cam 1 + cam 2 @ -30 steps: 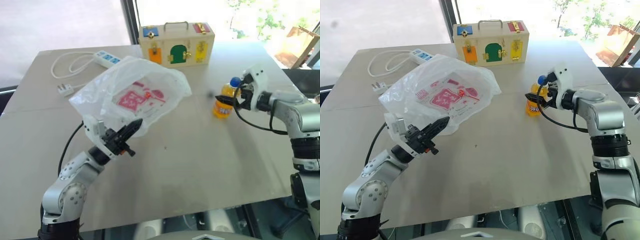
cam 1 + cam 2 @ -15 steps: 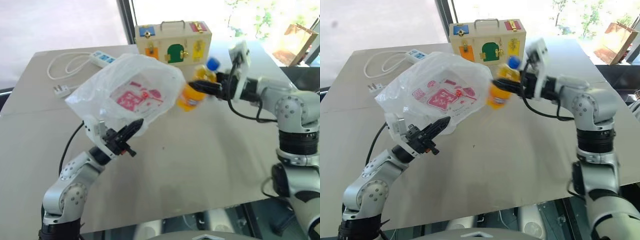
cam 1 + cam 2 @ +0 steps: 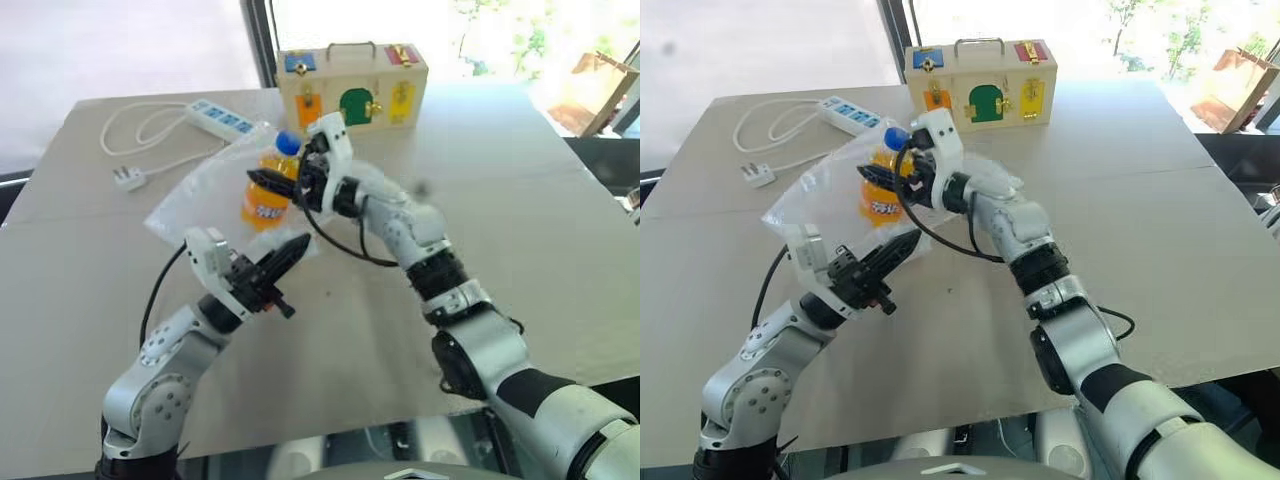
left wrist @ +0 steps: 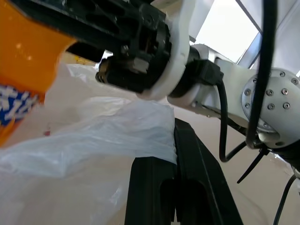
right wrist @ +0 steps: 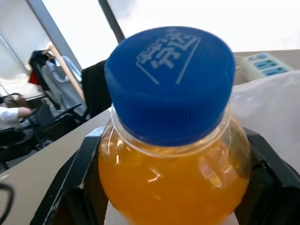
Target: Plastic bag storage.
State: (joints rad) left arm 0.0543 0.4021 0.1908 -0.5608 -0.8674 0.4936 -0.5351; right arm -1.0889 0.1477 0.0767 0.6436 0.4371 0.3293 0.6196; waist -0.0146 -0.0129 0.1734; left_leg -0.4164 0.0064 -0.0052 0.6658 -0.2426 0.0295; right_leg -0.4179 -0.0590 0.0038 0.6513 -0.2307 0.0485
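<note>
The plastic bag (image 3: 180,207), thin and translucent white, hangs crumpled over the left half of the table. My left gripper (image 3: 293,247) is shut on the bag's edge, and the film (image 4: 93,136) is pinched between its black fingers (image 4: 154,187). My right gripper (image 3: 268,183) reaches across from the right and is shut on an orange drink bottle (image 3: 264,198) with a blue cap (image 5: 168,79). The bottle stands upright at the bag's mouth, just above my left gripper. I cannot tell whether it is inside the film.
A wooden lock box (image 3: 352,85) with coloured doors stands at the far edge of the table (image 3: 520,210). A white power strip (image 3: 222,115) with its cable and plug (image 3: 128,177) lies at the far left.
My right arm has swung far left across the table, carrying the bottle from the right side to the bag. The bag has sagged lower. My left gripper keeps its hold and has barely shifted.
</note>
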